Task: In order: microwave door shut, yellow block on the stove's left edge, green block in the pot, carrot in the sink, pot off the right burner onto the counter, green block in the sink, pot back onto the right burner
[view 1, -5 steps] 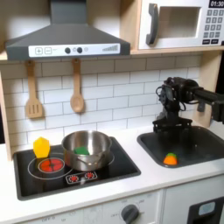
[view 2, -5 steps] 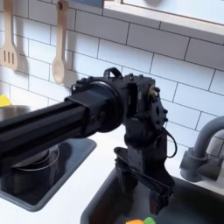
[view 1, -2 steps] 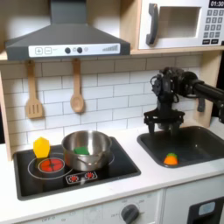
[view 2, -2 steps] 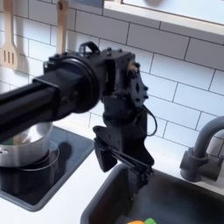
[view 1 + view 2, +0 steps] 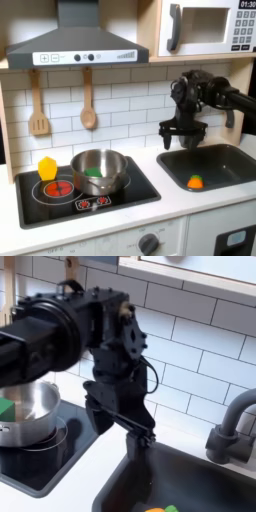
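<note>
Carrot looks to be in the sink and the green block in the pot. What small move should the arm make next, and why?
Probably carry the gripper toward the first exterior view's left, to the pot. The carrot lies in the sink, the green block sits inside the pot, and the pot is on the burner, so sliding it off seems next.

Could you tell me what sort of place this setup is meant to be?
Most likely a toy play kitchen: a microwave above a tiled wall, a stove carrying a metal pot, and a sink beside it.
</note>
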Robot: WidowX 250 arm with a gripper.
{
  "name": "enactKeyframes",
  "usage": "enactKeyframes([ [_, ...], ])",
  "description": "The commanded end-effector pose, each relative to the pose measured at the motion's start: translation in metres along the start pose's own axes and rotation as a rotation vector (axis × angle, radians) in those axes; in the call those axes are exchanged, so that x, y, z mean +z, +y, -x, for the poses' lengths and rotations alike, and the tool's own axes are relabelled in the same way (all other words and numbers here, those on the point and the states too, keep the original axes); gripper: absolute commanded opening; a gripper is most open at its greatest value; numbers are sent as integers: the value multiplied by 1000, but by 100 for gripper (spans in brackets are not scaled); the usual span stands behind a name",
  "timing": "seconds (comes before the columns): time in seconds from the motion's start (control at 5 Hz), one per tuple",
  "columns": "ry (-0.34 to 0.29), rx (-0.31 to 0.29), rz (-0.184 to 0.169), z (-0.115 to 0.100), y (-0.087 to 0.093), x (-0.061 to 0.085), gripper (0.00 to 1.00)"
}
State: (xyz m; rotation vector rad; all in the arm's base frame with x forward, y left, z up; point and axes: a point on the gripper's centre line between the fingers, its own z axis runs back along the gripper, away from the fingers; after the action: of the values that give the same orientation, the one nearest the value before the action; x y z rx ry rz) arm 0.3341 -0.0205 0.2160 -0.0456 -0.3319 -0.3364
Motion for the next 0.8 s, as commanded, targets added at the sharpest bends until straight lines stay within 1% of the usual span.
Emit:
enactKeyframes([
  [0.0, -4, 102, -80, 20, 22, 24, 100],
  [0.2, -2, 169, -109, 28, 30, 33, 100],
  [0.4, 12, 261, -126, 38, 38, 36, 100],
  [0.6, 41, 332, -149, 46, 45, 36, 100],
])
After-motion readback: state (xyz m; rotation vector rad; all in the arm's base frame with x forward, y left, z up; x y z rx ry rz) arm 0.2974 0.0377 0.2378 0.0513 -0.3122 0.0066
